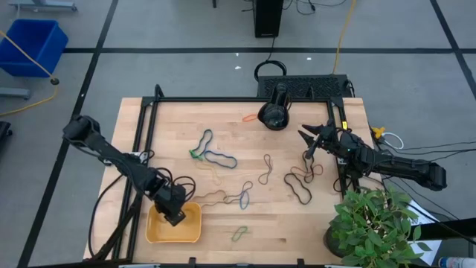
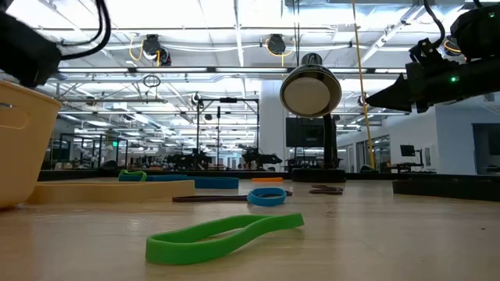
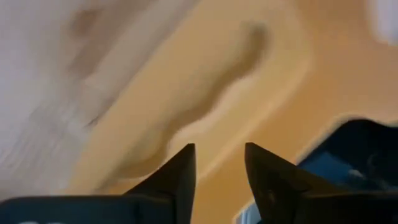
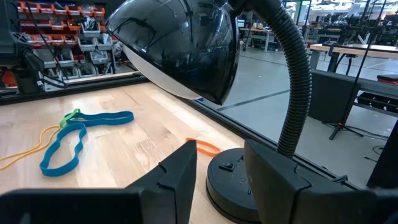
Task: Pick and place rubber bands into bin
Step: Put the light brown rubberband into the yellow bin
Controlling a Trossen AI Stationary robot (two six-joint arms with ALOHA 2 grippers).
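Observation:
The orange-yellow bin [image 1: 186,229] stands at the table's near left; its wall shows in the low view [image 2: 17,148]. My left gripper [image 1: 174,211] hovers over the bin's far edge, open and empty, with the bin blurred below its fingers in the left wrist view [image 3: 217,149]. Several rubber bands lie flat on the table: a green and blue pair [image 1: 210,155], brown ones [image 1: 301,182], a blue-brown one [image 1: 234,198], an orange one [image 1: 249,117] and a green one [image 1: 239,234], which also shows in the low view [image 2: 226,234]. My right gripper [image 1: 307,139] is open and empty, raised above the table at the far right [image 4: 219,146].
A black desk lamp [image 1: 275,112] stands at the far middle, just in front of my right gripper [image 4: 186,43]. A potted plant [image 1: 375,223] stands at the near right corner. A black frame [image 1: 223,99] runs along the table's far and left edges.

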